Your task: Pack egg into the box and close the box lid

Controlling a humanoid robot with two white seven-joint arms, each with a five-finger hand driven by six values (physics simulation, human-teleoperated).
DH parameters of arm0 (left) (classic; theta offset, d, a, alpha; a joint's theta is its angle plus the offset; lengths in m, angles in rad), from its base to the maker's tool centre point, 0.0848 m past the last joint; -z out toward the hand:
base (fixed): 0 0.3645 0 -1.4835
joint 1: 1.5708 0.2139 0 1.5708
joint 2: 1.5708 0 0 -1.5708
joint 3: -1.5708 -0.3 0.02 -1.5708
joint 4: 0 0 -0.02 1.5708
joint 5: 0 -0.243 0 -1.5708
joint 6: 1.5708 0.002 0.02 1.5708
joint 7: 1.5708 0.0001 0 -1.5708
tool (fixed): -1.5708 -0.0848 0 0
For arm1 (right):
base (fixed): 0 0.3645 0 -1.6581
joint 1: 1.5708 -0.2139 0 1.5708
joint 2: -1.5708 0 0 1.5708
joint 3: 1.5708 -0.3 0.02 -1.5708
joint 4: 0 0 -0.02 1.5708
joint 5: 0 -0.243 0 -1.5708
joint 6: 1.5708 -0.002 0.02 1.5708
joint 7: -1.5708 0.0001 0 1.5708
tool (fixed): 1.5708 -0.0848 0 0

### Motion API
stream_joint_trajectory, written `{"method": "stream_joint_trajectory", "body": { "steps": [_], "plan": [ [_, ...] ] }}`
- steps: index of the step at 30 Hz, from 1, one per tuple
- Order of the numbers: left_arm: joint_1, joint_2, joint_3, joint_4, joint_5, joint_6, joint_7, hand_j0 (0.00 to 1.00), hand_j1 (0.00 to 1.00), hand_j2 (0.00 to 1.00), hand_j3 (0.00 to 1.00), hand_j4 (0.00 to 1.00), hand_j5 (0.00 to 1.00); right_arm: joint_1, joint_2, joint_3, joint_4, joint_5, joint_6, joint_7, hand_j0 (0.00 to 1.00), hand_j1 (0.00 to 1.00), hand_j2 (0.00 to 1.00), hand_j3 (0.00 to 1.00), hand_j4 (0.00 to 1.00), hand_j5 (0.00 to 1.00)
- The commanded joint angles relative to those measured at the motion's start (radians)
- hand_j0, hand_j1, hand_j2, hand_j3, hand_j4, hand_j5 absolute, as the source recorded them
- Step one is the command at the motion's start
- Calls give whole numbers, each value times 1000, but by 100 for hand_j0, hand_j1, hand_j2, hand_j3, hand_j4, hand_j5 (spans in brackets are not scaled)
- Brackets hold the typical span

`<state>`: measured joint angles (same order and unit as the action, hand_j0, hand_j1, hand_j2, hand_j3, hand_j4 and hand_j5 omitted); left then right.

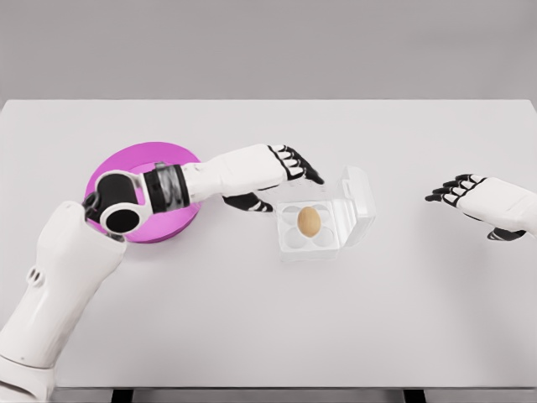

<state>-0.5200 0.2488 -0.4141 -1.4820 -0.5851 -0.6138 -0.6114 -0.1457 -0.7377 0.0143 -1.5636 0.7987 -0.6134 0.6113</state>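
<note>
A clear plastic egg box [312,228] lies at the middle of the white table, its lid [357,200] tipped open to the right. A brown egg [309,220] rests on the middle of the box, between its cups. My left hand [289,175] hovers just left of and above the box, fingers spread, holding nothing. My right hand [460,191] rests over the table to the right of the box, well apart from it, fingers relaxed and empty.
A round magenta plate [144,175] sits at the left of the table [268,336], partly covered by my left forearm. The table's far edge meets a grey wall.
</note>
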Motion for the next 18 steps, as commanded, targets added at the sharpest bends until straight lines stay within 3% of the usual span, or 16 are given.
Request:
{"method": "stream_joint_trajectory", "body": {
  "steps": [1,10,12,14,18],
  "plan": [
    [0,30,37,-3,56,3,1,100,100,100,100,100,100,0,4,-1,-1,-4,3,0,100,100,100,100,100,100],
    [0,423,46,-29,577,3,1,100,100,100,100,100,100,-3,14,-1,-4,-6,3,0,100,100,100,100,100,100],
    [5,481,57,-24,648,3,1,100,100,100,100,100,100,-6,38,12,-1,2,3,0,100,100,100,100,100,100],
    [6,498,78,-17,665,3,1,100,100,100,100,100,100,-17,66,18,-3,31,3,0,100,100,100,100,100,100],
    [31,543,132,81,702,3,1,100,100,100,100,100,100,-26,86,42,4,63,3,0,100,100,100,100,100,100]
  ]
}}
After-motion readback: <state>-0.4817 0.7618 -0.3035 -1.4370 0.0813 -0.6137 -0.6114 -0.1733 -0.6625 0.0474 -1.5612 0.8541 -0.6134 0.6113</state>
